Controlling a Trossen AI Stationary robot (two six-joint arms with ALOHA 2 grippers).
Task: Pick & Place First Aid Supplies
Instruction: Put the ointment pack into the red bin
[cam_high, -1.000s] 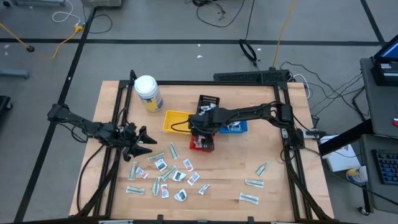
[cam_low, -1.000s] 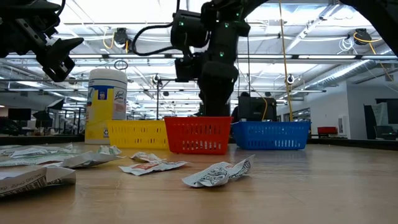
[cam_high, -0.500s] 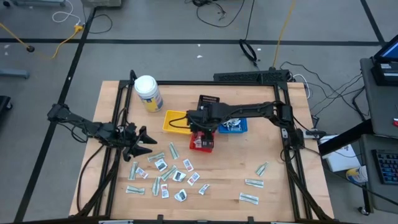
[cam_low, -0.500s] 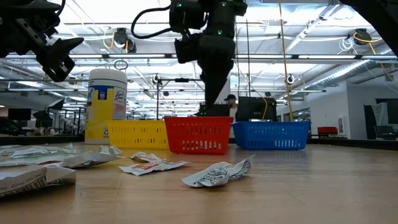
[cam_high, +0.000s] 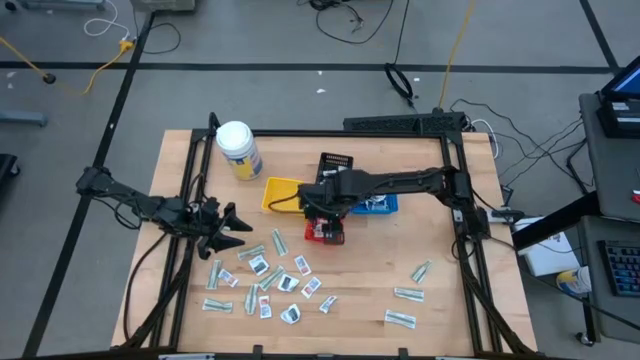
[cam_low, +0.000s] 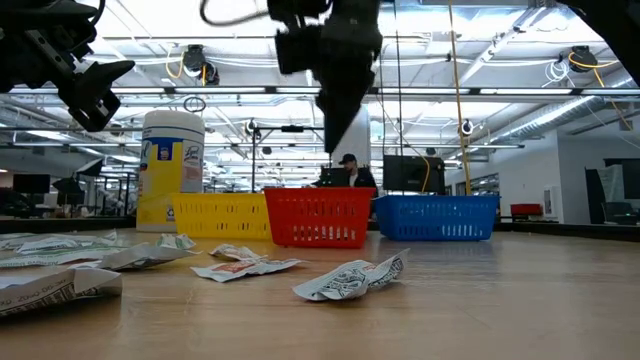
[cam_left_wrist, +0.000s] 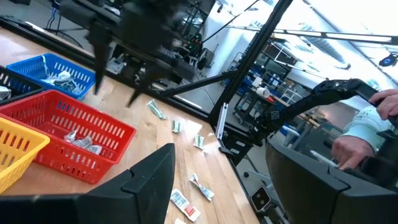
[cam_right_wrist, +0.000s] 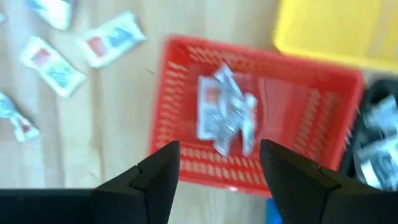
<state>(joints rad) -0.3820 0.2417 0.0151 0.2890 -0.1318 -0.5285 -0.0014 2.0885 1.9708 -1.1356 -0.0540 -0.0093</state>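
Several first aid packets (cam_high: 265, 280) lie flat on the table's near left, and a few more (cam_high: 405, 295) at the near right. Some packets (cam_right_wrist: 224, 115) lie in the red tray (cam_high: 325, 231). My right gripper (cam_right_wrist: 219, 165) hangs open and empty above that tray, fingers pointing down; the low view shows it (cam_low: 335, 125) well clear of the tray's rim (cam_low: 318, 195). My left gripper (cam_high: 235, 226) waits open over the table's left side, pointing level toward the right.
A yellow tray (cam_high: 280, 193), a blue tray (cam_high: 380, 204) with packets and a black tray (cam_high: 337, 162) stand around the red one. A white jar (cam_high: 238, 150) stands at the far left. A person's hand (cam_left_wrist: 357, 134) shows beyond the table.
My right gripper has risen from just over the red tray to well above it, still pointing down and open. The packets in the tray stay where they were.
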